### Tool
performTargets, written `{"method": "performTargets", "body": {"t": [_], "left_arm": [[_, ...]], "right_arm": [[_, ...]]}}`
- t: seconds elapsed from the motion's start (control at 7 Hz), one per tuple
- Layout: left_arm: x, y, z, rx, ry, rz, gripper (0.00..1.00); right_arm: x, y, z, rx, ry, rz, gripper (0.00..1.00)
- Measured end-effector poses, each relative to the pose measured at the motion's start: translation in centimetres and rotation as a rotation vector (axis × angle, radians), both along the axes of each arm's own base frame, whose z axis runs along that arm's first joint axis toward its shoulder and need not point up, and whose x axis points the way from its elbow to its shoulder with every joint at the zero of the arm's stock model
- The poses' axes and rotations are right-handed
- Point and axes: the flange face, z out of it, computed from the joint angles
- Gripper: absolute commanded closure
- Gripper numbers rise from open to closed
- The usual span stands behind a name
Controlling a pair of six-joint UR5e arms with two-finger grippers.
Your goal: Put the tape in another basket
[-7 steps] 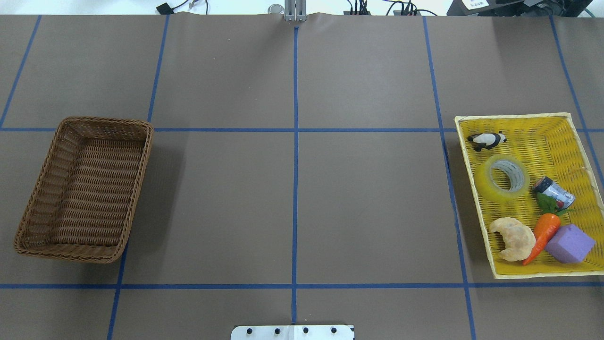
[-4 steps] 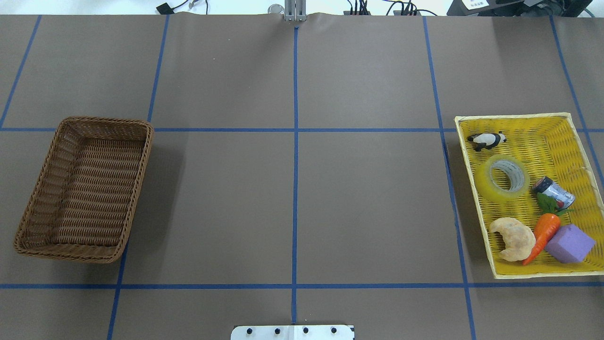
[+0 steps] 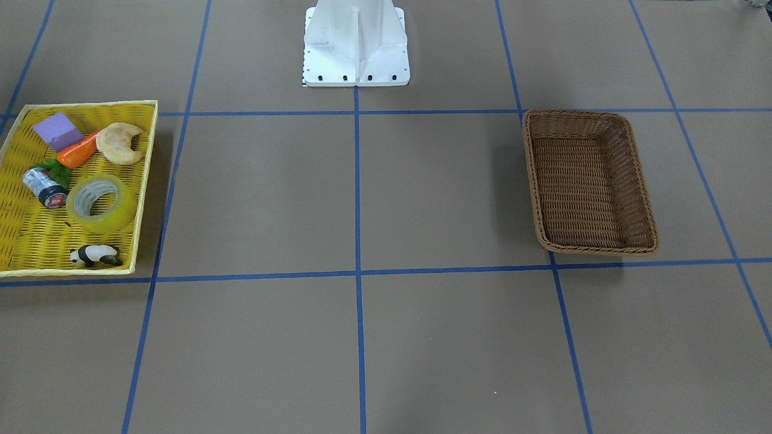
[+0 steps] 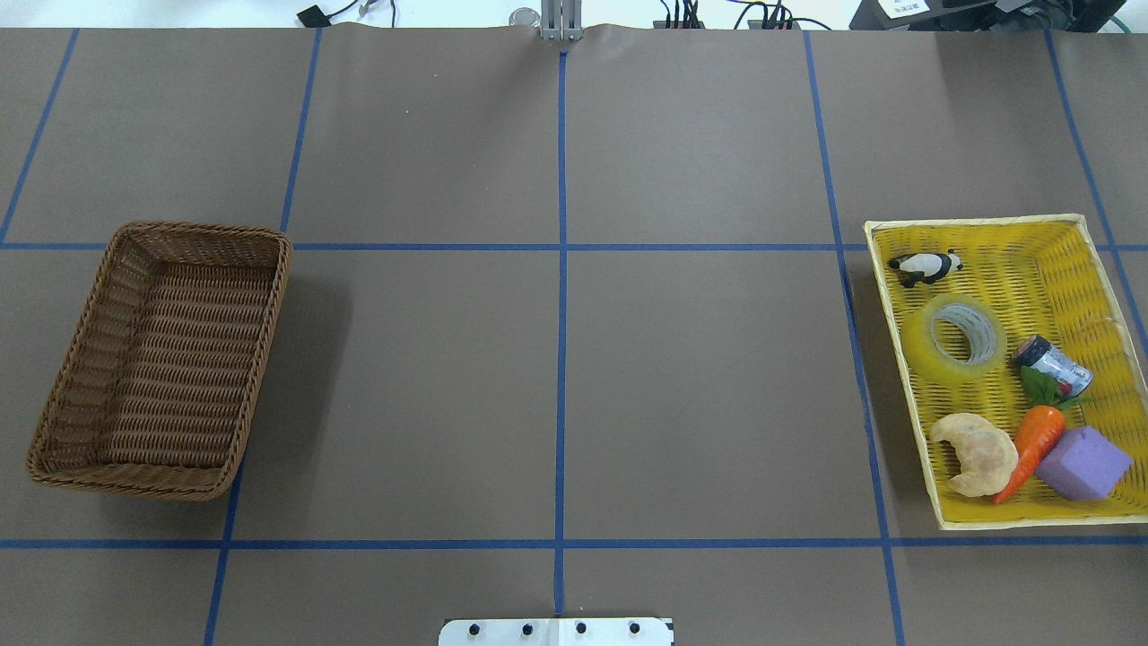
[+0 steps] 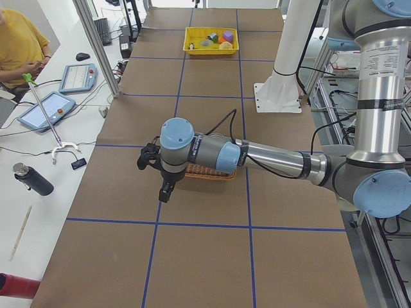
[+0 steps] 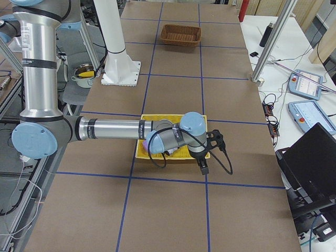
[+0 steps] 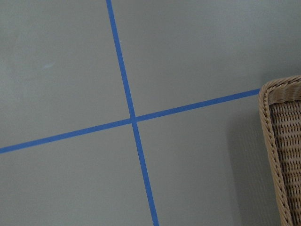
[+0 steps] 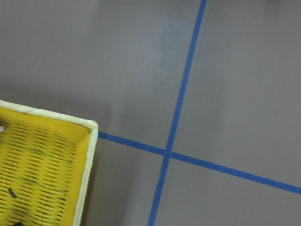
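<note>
1. Two baskets sit well apart at opposite ends of the table. In the overhead view the basket (image 4: 202, 230), brown wicker, lies at the far left with nothing in it. This is the destination.
2. The left gripper (image 5: 166, 190) hangs above the table just beside the brown basket. It shows only in the left side view, so the jaw opening cannot be told. Nothing is seen in its hold.
3. The table (image 4: 560, 377) between the two baskets carries only blue grid lines.
4. The yellow basket (image 4: 978, 221) lies at the far right. The tape (image 4: 917, 343) lies flat inside it, hole upward. A panda figure (image 4: 926, 266) is just beside the tape on the far side, and a small can (image 4: 1054, 365) is just beside it on the right.
5. The right gripper (image 6: 203, 167) hangs over the outer edge of the yellow basket. It shows only in the right side view, so its jaw state cannot be told either.
6. Step in hand, as judged: approach, with no grasp yet made. The next move calls for the right gripper to centre over the tape, descend with jaws apart to span one wall of the roll, and avoid the panda figure and the can.
</note>
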Motion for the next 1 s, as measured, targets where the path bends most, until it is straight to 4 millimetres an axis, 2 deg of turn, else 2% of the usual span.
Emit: {"method": "performTargets", "body": {"t": [0.14,0.43,0.71,1.0], "left_arm": [[0.0,-0.6,-0.7,0.045,-0.001,-0.001,0.02],[0.0,-0.8,-1.1,0.072,0.0,-0.001,0.02],[0.0,-0.9,-1.2,0.077,0.001,0.0,0.02],[0.0,-0.8,-1.3,0.08,0.001,0.001,0.02]], "right_arm": [[-3.2,-1.0,-2.1,0.055,-0.012,-0.061,0.0],[-9.2,-0.7,-4.8,0.105,-0.09,-0.17,0.02],[-15.0,0.8,-5.5,0.047,-0.157,-0.204,0.05],[-19.2,2.1,-5.1,0.014,-0.151,-0.216,0.1]]}}
